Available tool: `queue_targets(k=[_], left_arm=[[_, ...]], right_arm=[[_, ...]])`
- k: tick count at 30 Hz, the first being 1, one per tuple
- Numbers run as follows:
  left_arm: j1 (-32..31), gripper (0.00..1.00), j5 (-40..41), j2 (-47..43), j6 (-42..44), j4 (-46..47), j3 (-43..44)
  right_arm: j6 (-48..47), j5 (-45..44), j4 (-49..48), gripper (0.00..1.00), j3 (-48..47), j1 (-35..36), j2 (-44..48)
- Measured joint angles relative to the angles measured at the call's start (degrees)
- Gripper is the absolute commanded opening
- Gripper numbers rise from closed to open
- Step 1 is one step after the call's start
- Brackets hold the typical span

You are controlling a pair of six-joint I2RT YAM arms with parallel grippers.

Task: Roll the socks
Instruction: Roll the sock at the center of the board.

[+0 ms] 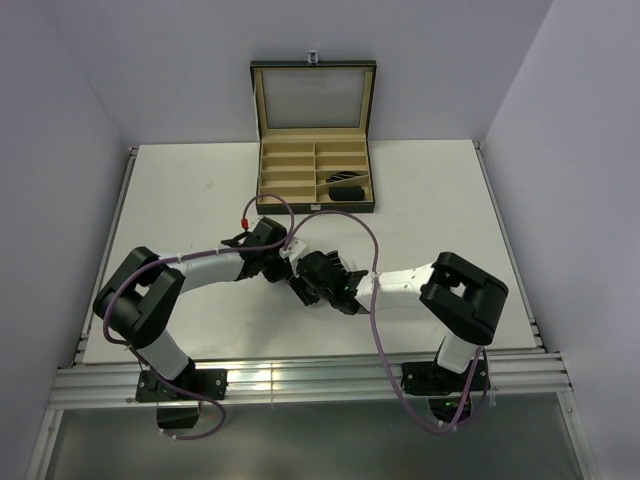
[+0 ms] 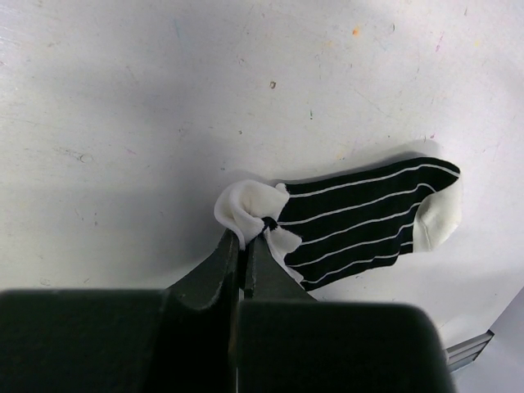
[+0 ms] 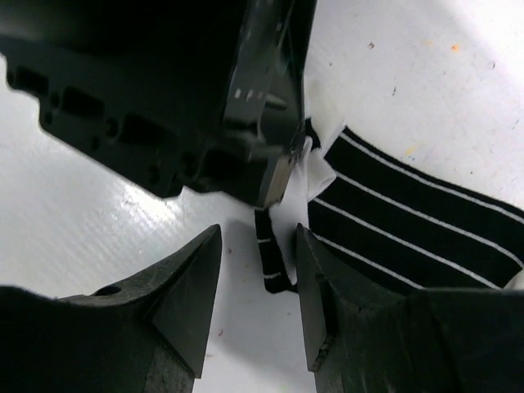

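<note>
A black sock with thin white stripes and white ends [image 2: 368, 221] lies flat on the white table. My left gripper [image 2: 243, 233] is shut on its bunched white end. The right wrist view shows the same sock [image 3: 409, 217]. There my right gripper [image 3: 259, 236] stands open, with a narrow folded strip of the sock [image 3: 274, 262] between its fingers, close to the right one. From above, the left gripper [image 1: 290, 262] and right gripper [image 1: 312, 285] meet at the table's middle and hide part of the sock. Two dark sock bundles [image 1: 346, 191] lie in the box's right compartments.
A black box with tan lining [image 1: 262, 170] stands open at the back of the table, its lid upright. The left gripper's body [image 3: 164, 90] hangs just above and ahead of the right fingers. Purple cables [image 1: 372, 300] loop over both arms.
</note>
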State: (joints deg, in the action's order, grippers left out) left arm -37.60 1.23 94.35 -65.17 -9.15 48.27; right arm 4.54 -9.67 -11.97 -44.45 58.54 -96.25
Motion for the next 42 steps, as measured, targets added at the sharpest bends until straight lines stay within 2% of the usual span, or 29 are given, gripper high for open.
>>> queue_targets(k=[4,7,8,10,11,16,18,19,21,28,35,42], left_arm=[[0.0,0.0,0.1,0.0,-0.1,0.0,0.0],[0.0,0.0,0.1,0.0,-0.3,0.0,0.0],[0.1,0.0,0.1,0.0,-0.5,0.0,0.0],[0.3,0.03,0.2,-0.3,-0.7,0.2,-0.3],[0.3,0.06,0.2,-0.7,-1.0,0.2,-0.7],[0.4,0.36,1.1,-4.4,-2.8,0.8,-4.0],[0.4,0.49,1.6,-6.4,-3.7,1.2,-5.6],[0.4,0.61,1.8,-7.9,-4.3,1.5,-6.6],[0.2,0.71,2.1,-10.6,-5.4,2.1,-8.5],[0.0,0.71,3.6,-16.7,-8.4,7.5,-13.6],[-0.4,0.64,2.5,-14.6,-8.5,11.3,-13.6],[-2.3,0.63,0.9,-10.2,-8.1,11.5,-12.2]], right_arm=[[0.1,-1.0,0.1,0.4,-0.9,0.0,-1.2],[0.3,-2.7,1.2,0.26,-2.3,0.0,-2.5],[0.5,-3.2,1.5,0.15,-2.7,0.0,-2.9],[0.8,-4.1,2.1,0.03,-3.4,0.0,-3.4],[1.0,-4.3,2.3,0.0,-3.7,0.0,-3.5],[2.3,-2.5,2.8,0.0,-4.0,-0.8,-3.5],[3.1,0.9,2.9,0.0,-3.8,-2.3,-2.9],[3.8,3.1,2.9,0.0,-3.6,-3.4,-2.5],[5.7,9.2,2.7,0.0,-2.7,-6.8,-1.7],[12.8,26.4,-0.3,0.0,0.9,-16.4,-0.5],[21.3,38.2,-6.4,0.0,5.3,-22.3,-0.9],[30.7,47.6,-16.5,0.0,9.2,-27.6,-4.7]])
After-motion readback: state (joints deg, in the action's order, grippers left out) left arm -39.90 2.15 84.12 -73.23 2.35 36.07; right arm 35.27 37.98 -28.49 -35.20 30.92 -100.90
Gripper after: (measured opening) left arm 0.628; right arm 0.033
